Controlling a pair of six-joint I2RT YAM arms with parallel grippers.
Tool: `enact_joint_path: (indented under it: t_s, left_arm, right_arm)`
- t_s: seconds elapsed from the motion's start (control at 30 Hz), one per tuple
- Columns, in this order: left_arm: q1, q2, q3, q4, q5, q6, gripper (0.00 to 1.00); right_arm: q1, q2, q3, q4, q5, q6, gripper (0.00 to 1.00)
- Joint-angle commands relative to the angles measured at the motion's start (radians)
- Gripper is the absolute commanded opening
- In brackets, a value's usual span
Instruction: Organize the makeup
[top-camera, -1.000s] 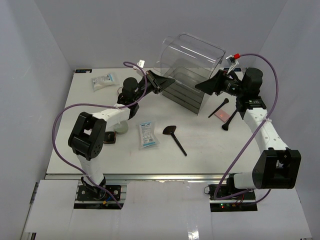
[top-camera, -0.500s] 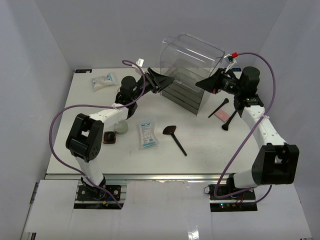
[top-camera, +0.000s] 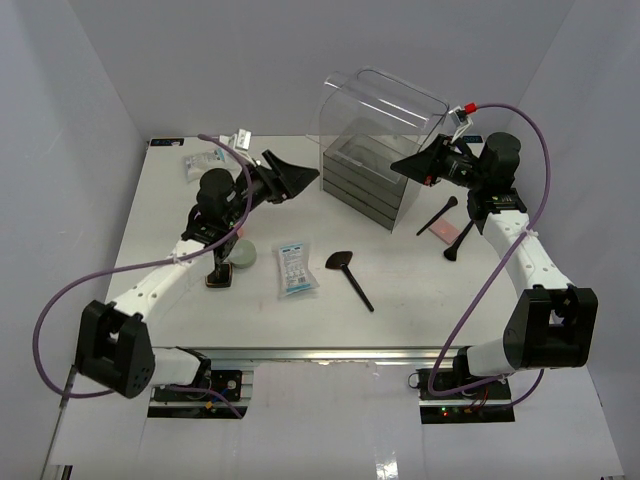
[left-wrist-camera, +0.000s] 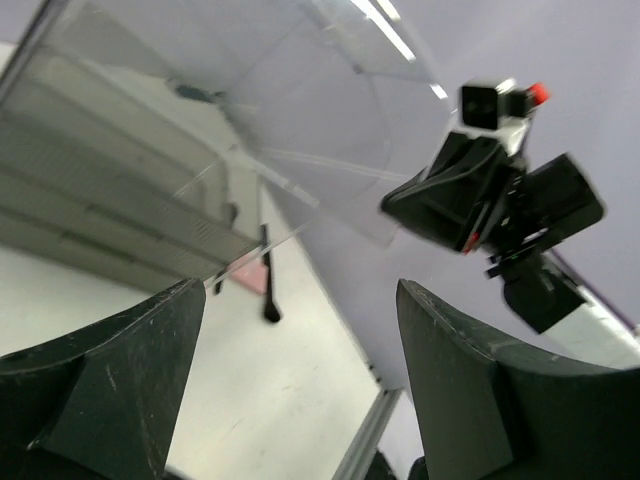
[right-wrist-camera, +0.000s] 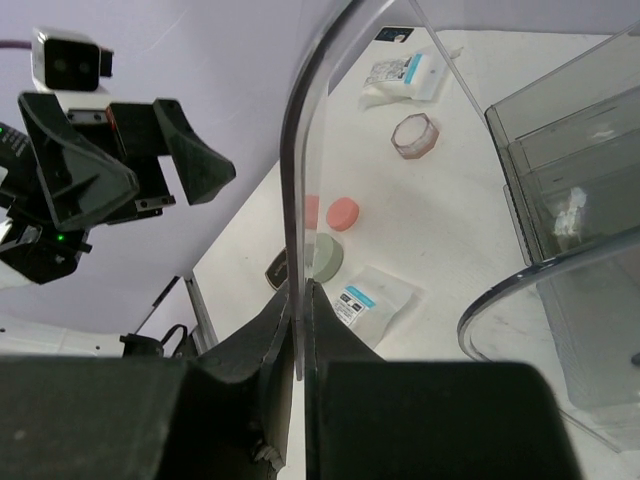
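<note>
The right gripper (right-wrist-camera: 298, 300) clamps a wall of the clear box (top-camera: 385, 120), likely steadying it at the far edge of the tabletop (top-camera: 420, 290), while the left gripper (left-wrist-camera: 298, 300) gapes wide, empty.

Robot lab test cell — white table (top-camera: 420, 300) boxed in by plain pale walls (top-camera: 200, 70), left arm (top-camera: 150, 285) and right arm (top-camera: 525, 255) mounted by an aluminium rail (top-camera: 320, 355) at its near edge
</note>
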Motion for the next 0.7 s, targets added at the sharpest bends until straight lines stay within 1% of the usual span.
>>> enact_joint_path:
  t_s: [0.0,0.07,0.13,0.17,0.2,0.27,0.37,0.43,0.57,0.67]
  left_arm:
    - [0.013,-0.145,-0.103,-0.301,-0.132,0.222,0.88]
    - [0.016,-0.194,-0.128,-0.423,-0.205,0.298,0.90]
    - [0.019,-0.227,-0.138,-0.575,-0.284,0.373,0.96]
    - [0.019,-0.229,-0.133,-0.630,-0.300,0.402,0.98]
    - [0.020,-0.237,-0.122,-0.706,-0.349,0.440,0.98]
    - [0.024,-0.239,-0.109,-0.789,-0.430,0.468,0.98]
    - [0.027,-0.226,-0.104,-0.842,-0.541,0.522,0.98]
    - [0.029,-0.206,-0.092,-0.873,-0.572,0.544,0.98]
    - [0.031,-0.113,-0.053,-0.913,-0.693,0.582,0.98]
    - [0.031,-0.022,-0.020,-0.952,-0.754,0.599,0.98]
  right_arm:
    - [0.002,-0.024,0.051,0.123,-0.046,0.063,0.08]
    - [0.002,-0.027,0.051,0.143,-0.048,0.085,0.08]
    - [0.001,-0.030,0.051,0.165,-0.052,0.105,0.08]
    - [0.001,-0.030,0.052,0.168,-0.052,0.108,0.08]
    - [0.002,-0.028,0.053,0.177,-0.053,0.117,0.08]
    - [0.000,-0.026,0.058,0.191,-0.056,0.129,0.08]
    - [-0.002,-0.017,0.060,0.225,-0.058,0.158,0.08]
    - [-0.005,-0.015,0.056,0.234,-0.058,0.168,0.08]
    - [-0.005,-0.014,0.040,0.248,-0.058,0.176,0.08]
    - [-0.005,-0.013,0.035,0.260,-0.061,0.183,0.08]
